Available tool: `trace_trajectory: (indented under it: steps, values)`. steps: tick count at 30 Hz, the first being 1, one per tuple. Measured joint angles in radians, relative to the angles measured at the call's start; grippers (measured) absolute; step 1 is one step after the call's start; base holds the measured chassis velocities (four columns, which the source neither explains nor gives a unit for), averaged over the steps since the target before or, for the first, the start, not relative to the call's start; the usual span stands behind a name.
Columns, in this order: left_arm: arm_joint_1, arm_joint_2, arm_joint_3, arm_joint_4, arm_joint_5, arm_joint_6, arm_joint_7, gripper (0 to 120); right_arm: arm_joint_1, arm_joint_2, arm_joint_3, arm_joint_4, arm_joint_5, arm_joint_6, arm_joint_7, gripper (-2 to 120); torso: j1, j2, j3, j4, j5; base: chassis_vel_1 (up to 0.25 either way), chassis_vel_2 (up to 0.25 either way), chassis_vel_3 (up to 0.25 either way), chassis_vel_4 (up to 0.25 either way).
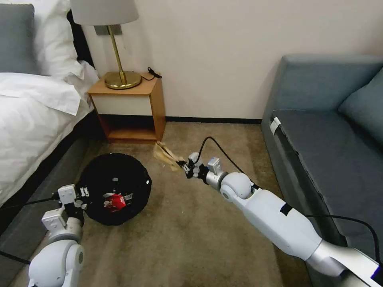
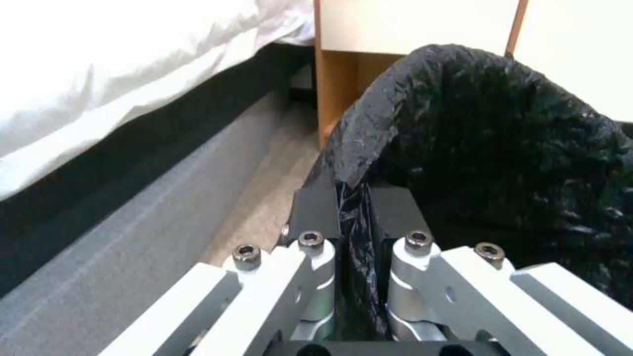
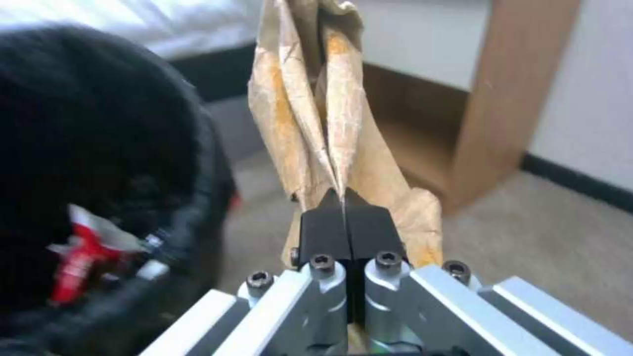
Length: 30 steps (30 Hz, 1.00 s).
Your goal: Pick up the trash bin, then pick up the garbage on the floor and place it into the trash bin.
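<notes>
Trash bin [image 1: 115, 187] hangs tilted above the carpet beside the bed, the left gripper [image 2: 355, 207] clamped on its wrinkly black liner rim, a soft, slippery hold that could stretch or slide. To its right, the right gripper [image 3: 343, 217] pinches the tan paper bag [image 3: 316, 113] shut between its pads; light, crumpled, it should drop freely.

White rounded arms – black cables, silver screw-studded claw links, black pads
</notes>
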Motion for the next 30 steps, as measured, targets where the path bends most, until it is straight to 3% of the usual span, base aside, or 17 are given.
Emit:
trace_trajectory:
  steps: [10, 12, 17, 24, 27, 30]
  values:
    - [0.004, -0.007, 0.014, -0.012, 0.0, -0.005, 0.007, 6, 0.042, 0.007, -0.217, 0.07, 0.117, 0.168, 0.056, 0, 0.0, 0.0, 0.0, 0.0001, 0.0002, 0.0, 0.0, 0.0, 0.0]
    - [0.009, -0.013, 0.018, -0.022, -0.002, -0.005, 0.009, 6, 0.057, 0.051, -0.271, 0.038, 0.166, 0.237, 0.071, 0, 0.0, 0.0, 0.0, 0.0, 0.0, 0.0, 0.0, 0.0, 0.0]
    - [0.016, -0.016, 0.021, -0.039, -0.005, -0.005, 0.01, 6, 0.065, 0.117, -0.309, -0.025, 0.203, 0.306, 0.051, 0, 0.0, 0.0, 0.0, 0.0, 0.0001, 0.0, 0.0, 0.0, 0.0]
    - [0.024, -0.018, 0.023, -0.05, -0.013, -0.005, 0.011, 6, 0.065, 0.164, -0.335, -0.051, 0.25, 0.328, 0.04, 0, 0.0, 0.0, 0.0, 0.0, 0.0, 0.0, 0.0, 0.0, 0.0]
    - [0.025, -0.02, 0.025, -0.052, -0.013, -0.005, 0.011, 6, 0.062, 0.168, -0.354, -0.033, 0.303, 0.315, 0.083, 0, 0.0, 0.0, 0.0, 0.0, 0.0, 0.0, 0.0, 0.0, 0.0]
    - [0.026, -0.022, 0.025, -0.056, -0.015, -0.005, 0.011, 6, 0.054, 0.172, -0.367, -0.01, 0.339, 0.289, 0.13, 10, 0.0, 0.0, 0.0, -0.0001, 0.0001, 0.0, 0.0, 0.0, 0.0]
